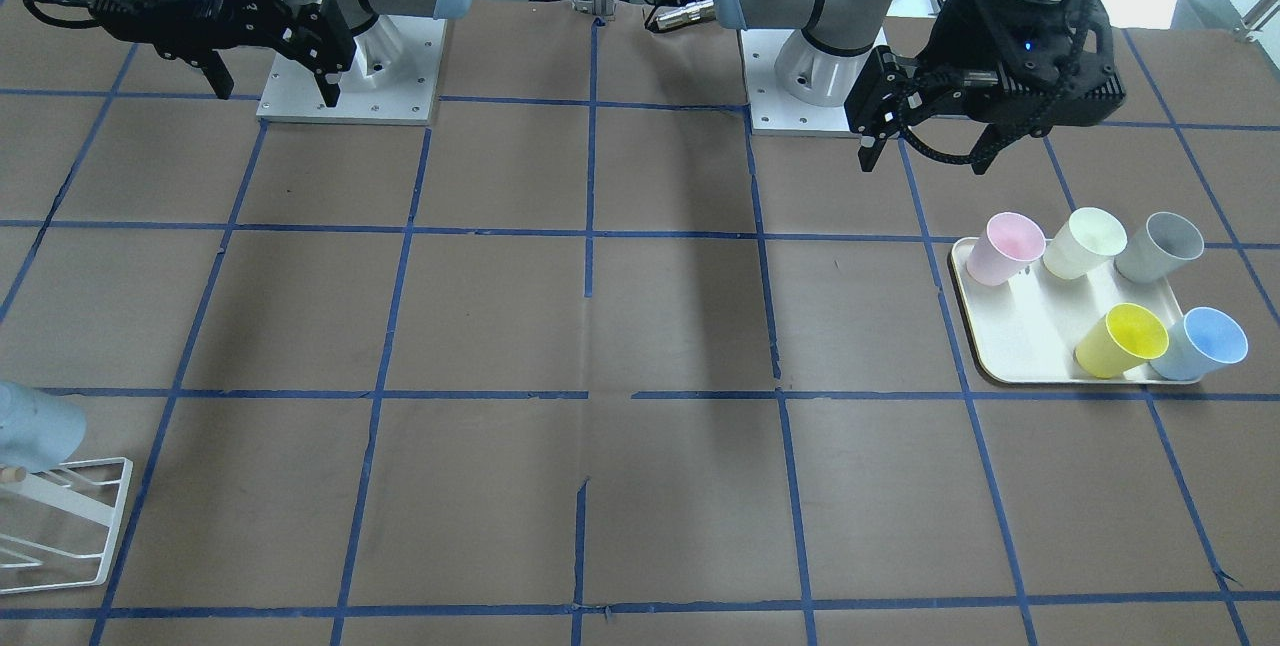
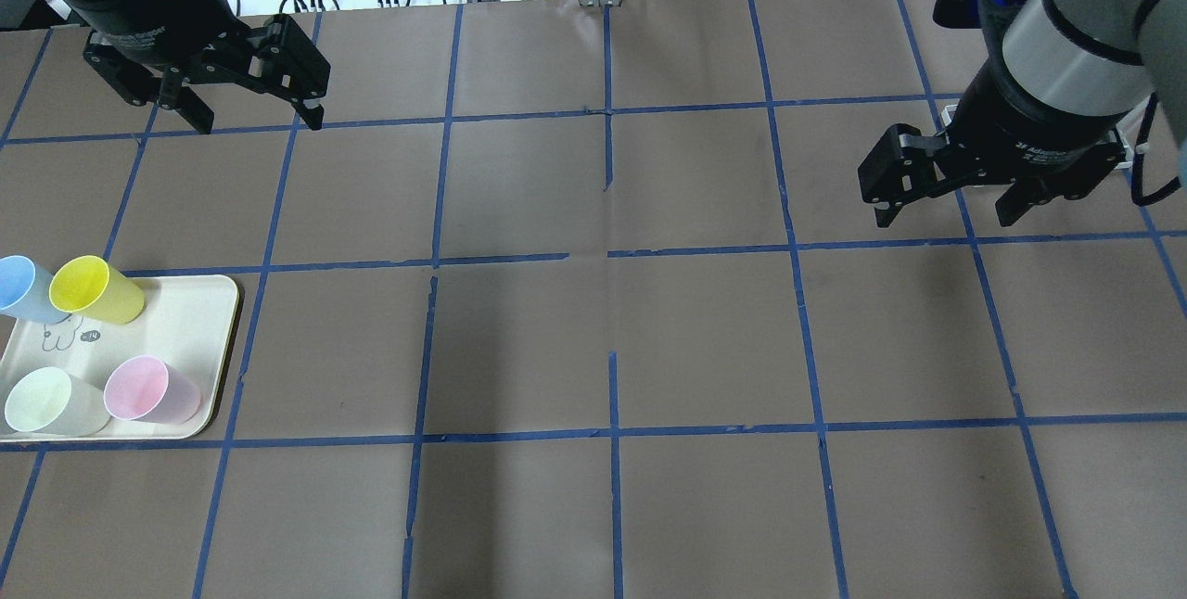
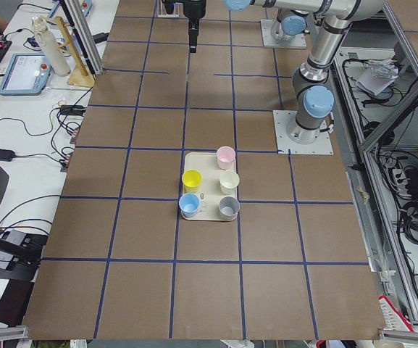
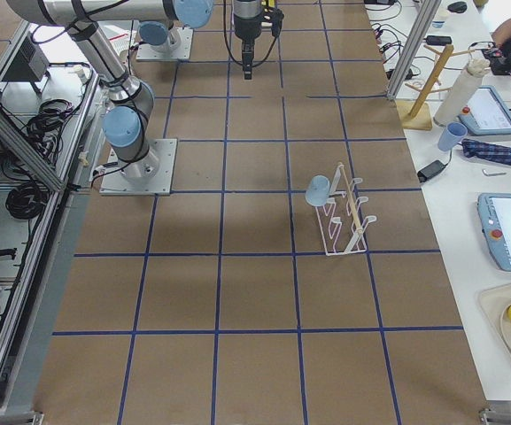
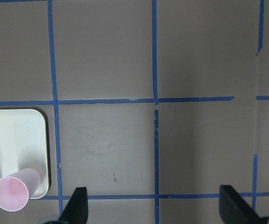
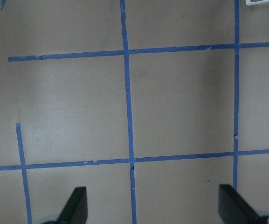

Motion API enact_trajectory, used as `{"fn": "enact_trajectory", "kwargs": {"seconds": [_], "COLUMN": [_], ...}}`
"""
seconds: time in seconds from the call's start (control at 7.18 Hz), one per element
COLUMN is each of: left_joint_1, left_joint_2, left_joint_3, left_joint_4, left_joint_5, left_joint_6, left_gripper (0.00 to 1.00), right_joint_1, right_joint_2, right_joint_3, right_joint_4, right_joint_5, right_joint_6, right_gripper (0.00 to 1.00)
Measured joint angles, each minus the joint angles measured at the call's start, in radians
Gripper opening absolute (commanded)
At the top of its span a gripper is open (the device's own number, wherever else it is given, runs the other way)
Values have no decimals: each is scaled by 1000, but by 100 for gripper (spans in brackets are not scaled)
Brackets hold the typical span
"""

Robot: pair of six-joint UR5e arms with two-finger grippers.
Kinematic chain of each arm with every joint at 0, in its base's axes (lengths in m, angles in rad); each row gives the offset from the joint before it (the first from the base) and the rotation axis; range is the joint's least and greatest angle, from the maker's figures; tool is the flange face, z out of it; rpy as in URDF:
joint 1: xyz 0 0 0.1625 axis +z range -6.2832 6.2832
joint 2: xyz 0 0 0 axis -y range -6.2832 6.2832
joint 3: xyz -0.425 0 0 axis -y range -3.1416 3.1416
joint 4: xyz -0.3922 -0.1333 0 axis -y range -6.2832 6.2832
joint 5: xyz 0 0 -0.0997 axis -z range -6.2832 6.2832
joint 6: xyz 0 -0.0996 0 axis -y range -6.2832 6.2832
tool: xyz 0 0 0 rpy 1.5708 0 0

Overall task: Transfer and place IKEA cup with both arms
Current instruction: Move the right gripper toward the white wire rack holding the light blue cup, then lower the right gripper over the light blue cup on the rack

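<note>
A pale blue IKEA cup [image 1: 1205,344] stands at the outer front corner of a white tray [image 1: 1010,346]; it also shows in the overhead view [image 2: 23,288]. A second pale blue cup [image 1: 35,426] hangs on a white wire rack [image 1: 70,526] at the table's other end. My left gripper [image 2: 258,121] is open and empty, raised above the table beyond the tray; its wrist view shows the tray's corner [image 5: 17,135]. My right gripper [image 2: 944,217] is open and empty, raised above bare table on the other side.
The tray also holds a yellow cup [image 1: 1120,339], a pink cup [image 1: 1003,248], a cream cup [image 1: 1083,242] and a grey cup [image 1: 1160,246]. Brown paper with a blue tape grid covers the table. The arm bases stand at the robot's edge.
</note>
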Motion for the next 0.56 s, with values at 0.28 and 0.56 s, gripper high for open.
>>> {"fn": "enact_trajectory", "kwargs": {"seconds": [0.28,0.56], "left_joint_1": [0,0], "left_joint_2": [1,2], "left_joint_3": [0,-1], "left_joint_4": [0,0], "left_joint_5": [0,2], "left_joint_6": [0,0], "left_gripper": [100,100], "right_joint_1": [-44,-156], "right_joint_2": [2,5], "right_joint_3": [-1,-1], "right_joint_4": [-9,-10], "right_joint_5": [-8,-2], "right_joint_6": [-19,-162], "right_gripper": [100,100]}}
